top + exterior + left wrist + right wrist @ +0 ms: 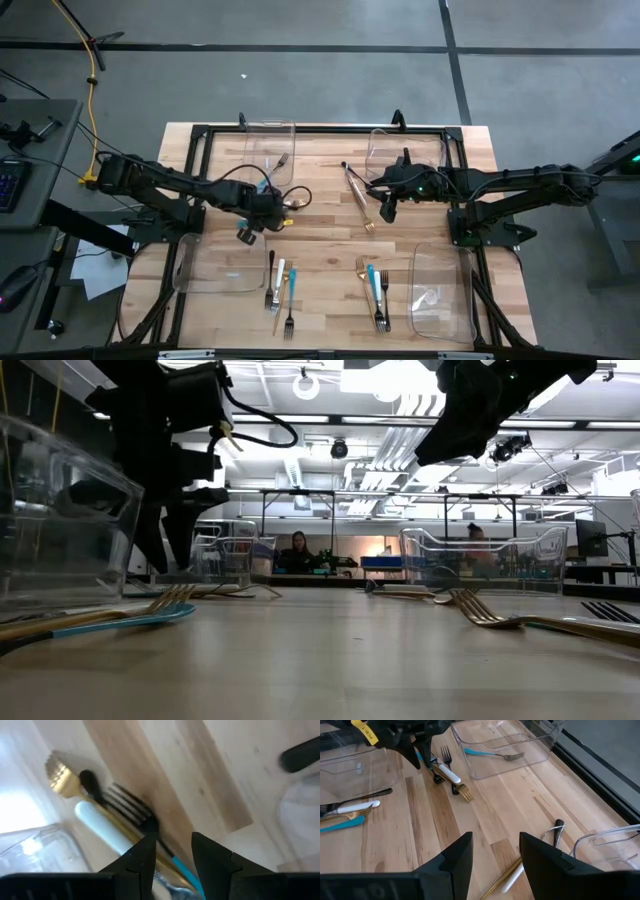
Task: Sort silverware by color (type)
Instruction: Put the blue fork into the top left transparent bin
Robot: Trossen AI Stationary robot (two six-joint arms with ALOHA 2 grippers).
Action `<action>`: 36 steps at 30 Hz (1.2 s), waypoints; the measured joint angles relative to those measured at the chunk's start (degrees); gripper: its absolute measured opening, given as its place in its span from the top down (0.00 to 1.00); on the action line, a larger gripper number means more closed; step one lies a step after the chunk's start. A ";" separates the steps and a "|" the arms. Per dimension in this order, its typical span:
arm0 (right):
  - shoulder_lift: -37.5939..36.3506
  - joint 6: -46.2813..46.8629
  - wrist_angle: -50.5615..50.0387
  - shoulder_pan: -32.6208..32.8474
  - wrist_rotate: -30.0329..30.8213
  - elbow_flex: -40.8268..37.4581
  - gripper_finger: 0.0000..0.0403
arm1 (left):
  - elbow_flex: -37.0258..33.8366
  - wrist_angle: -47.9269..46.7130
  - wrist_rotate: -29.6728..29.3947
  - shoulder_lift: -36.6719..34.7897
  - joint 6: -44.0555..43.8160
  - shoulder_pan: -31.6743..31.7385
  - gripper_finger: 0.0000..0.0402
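Your left gripper [246,234] hovers parted and empty over the farther left-hand pile of silverware [279,289]; the right gripper [386,211], also parted and empty, hangs above the mid-table utensils [359,196]. Only the far-left bin's teal fork [492,753] looks sorted.

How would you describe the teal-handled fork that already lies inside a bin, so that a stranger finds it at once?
Look at the clear bin at the table's far edge, on the left arm's side. One fork lies alone inside it. Its teal handle and its place in a bin set it apart from the silverware loose on the wood.
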 joint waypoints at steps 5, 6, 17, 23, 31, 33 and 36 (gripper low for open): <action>0.00 0.00 0.00 0.01 0.01 0.00 0.61 | -0.04 0.01 -0.42 -0.06 -1.47 -2.07 0.70; 0.00 0.00 0.00 0.00 0.00 0.00 0.61 | -0.04 -0.01 -0.60 -0.19 -1.52 -2.46 0.70; 0.00 0.00 0.04 0.02 0.01 0.00 0.61 | 8.07 -7.14 -5.21 -2.45 3.70 -3.53 0.70; 0.00 0.00 -0.01 0.00 0.01 0.00 0.61 | 5.11 -5.43 -4.90 -1.02 14.63 0.41 0.70; 0.00 0.00 -0.04 0.00 0.01 0.02 0.61 | 3.85 -0.39 1.14 3.18 17.22 4.90 0.70; 0.00 0.00 -0.26 0.01 0.01 0.02 0.61 | 3.87 -0.14 1.83 4.57 17.19 5.16 0.70; 0.00 -0.02 -0.37 0.00 0.01 0.02 0.61 | 3.90 -0.52 1.50 6.48 16.53 5.15 0.70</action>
